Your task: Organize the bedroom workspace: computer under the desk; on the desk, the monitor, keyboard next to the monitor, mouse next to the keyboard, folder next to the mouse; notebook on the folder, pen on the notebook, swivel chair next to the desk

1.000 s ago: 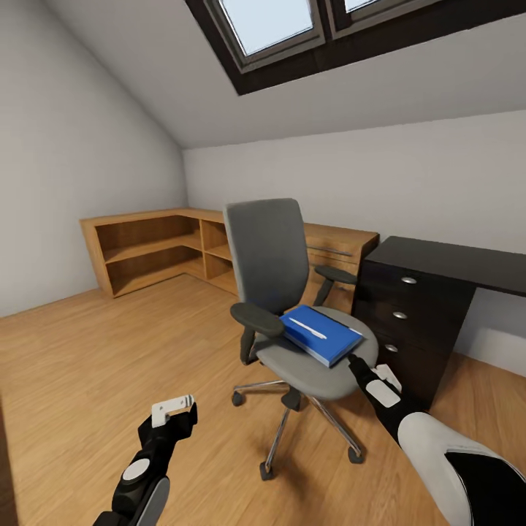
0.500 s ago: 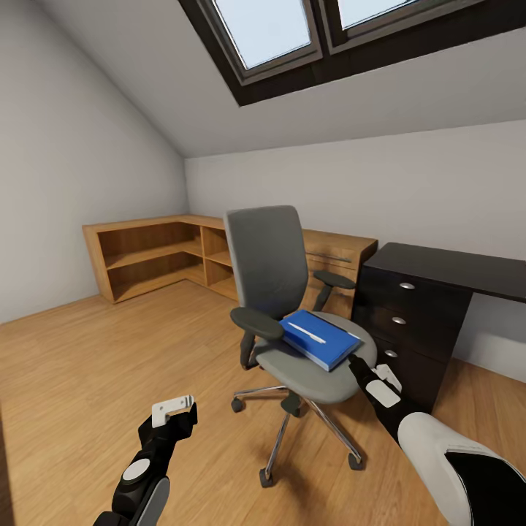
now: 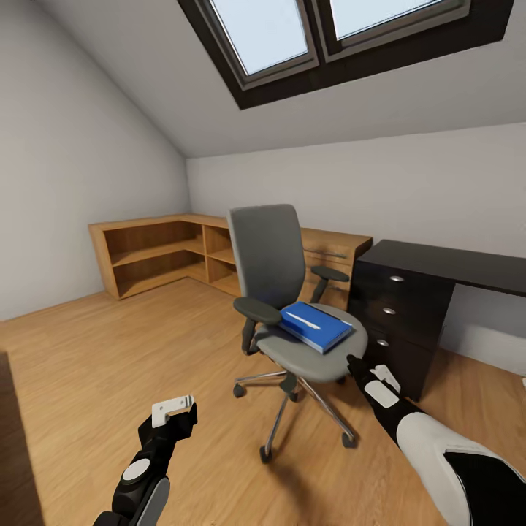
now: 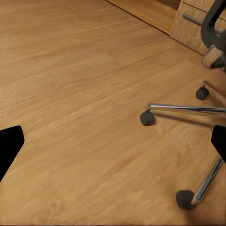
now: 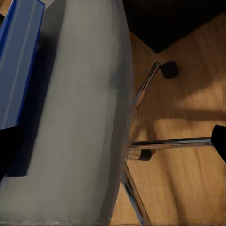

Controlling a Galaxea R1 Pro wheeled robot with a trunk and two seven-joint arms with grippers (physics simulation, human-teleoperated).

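Observation:
The swivel chair (image 3: 272, 259) stands mid-room, its grey seat (image 5: 80, 117) facing me. On the seat lies the blue folder (image 3: 315, 327) (image 5: 19, 61) with the whitish pen (image 3: 302, 320) on top. The black desk (image 3: 446, 261) with its drawer pedestal (image 3: 391, 321) stands just right of the chair. My right gripper (image 3: 356, 364) (image 5: 113, 143) is open, just short of the seat's front edge. My left gripper (image 3: 179, 410) (image 4: 113, 143) is open above the floor, left of the chrome base (image 4: 186, 109). Computer, monitor, keyboard, mouse and notebook are out of view.
A light wooden corner shelf unit (image 3: 157, 252) runs along the back walls behind the chair. A skylight (image 3: 321, 29) sits in the sloped ceiling. Open wood floor (image 3: 109, 351) spreads to the left. A dark edge (image 3: 13, 438) shows at the lower left.
The whole view has shifted and the chair looks slightly smaller and farther, so the camera has moved. Both arms keep their places in the picture, grippers still open.

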